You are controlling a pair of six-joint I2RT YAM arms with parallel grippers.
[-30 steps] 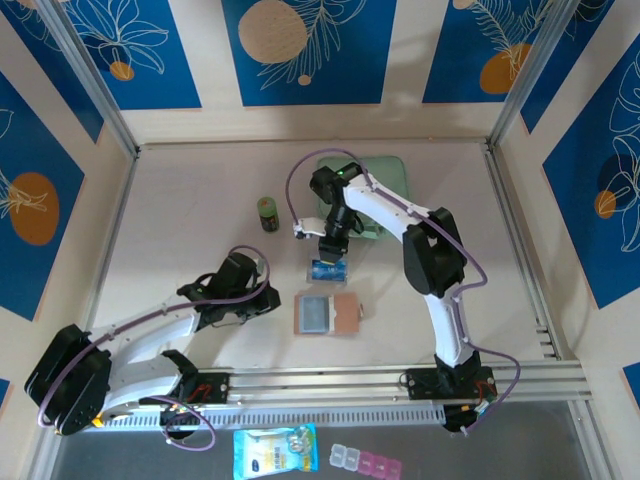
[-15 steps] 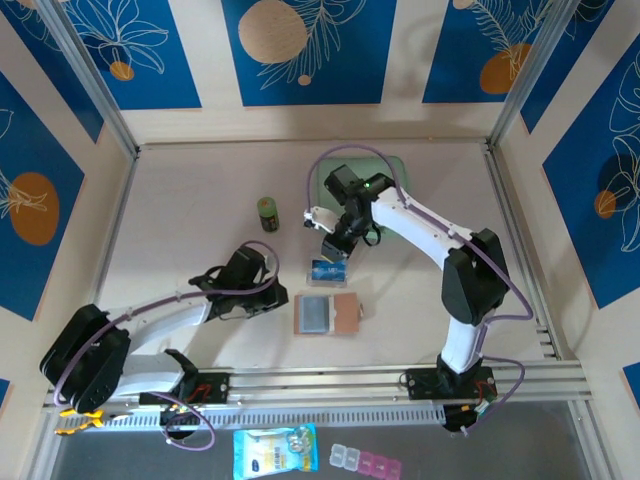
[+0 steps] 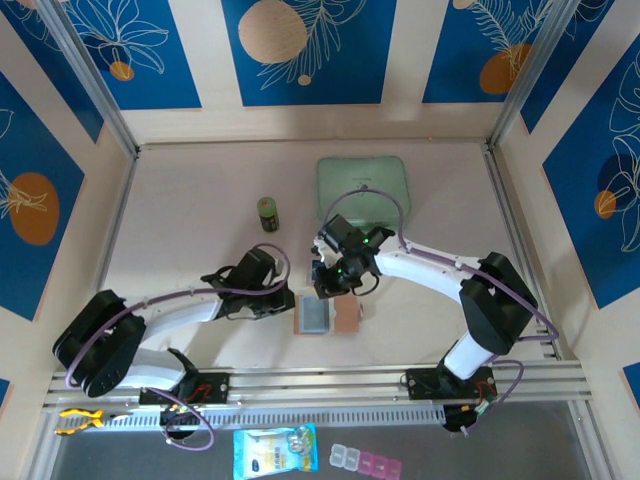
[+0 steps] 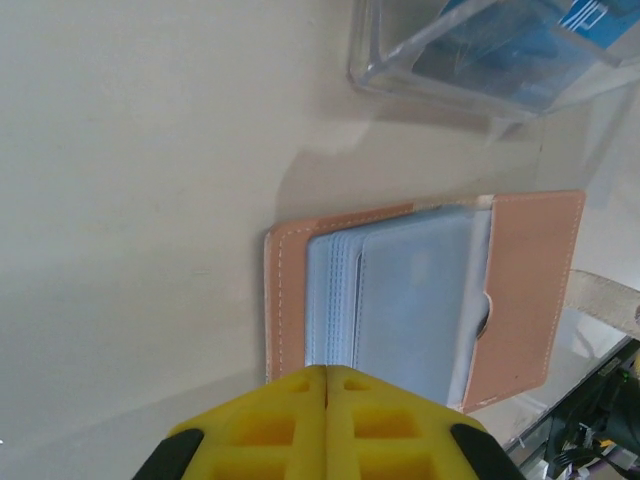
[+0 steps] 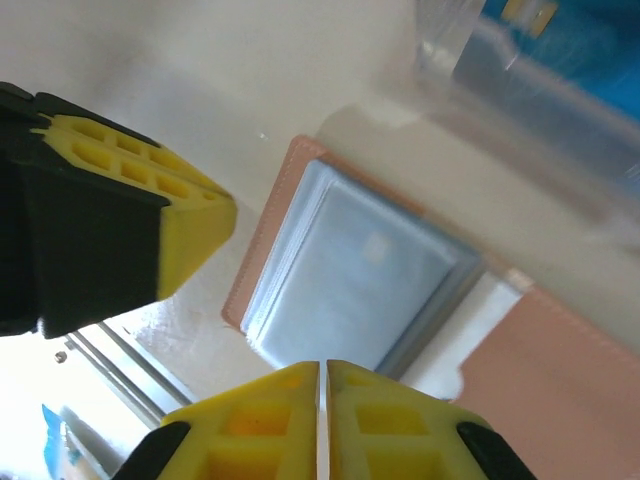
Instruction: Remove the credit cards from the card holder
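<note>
The card holder (image 3: pixel 345 316) lies open and flat; the left gripper (image 4: pixel 327 420) sits at its left edge, jaws pressed together on nothing; the right gripper (image 5: pixel 322 405) hovers over its far edge, slightly open and empty; a clear packet (image 4: pixel 480 50) lies just beyond.

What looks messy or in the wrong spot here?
Nothing is spilled or broken. The card holder lies open and flat on the table. The only odd bits are a blue packet, a yellow-orange tool and some small white and pink boxes, which lie off the table, in front of the metal rail.
</note>
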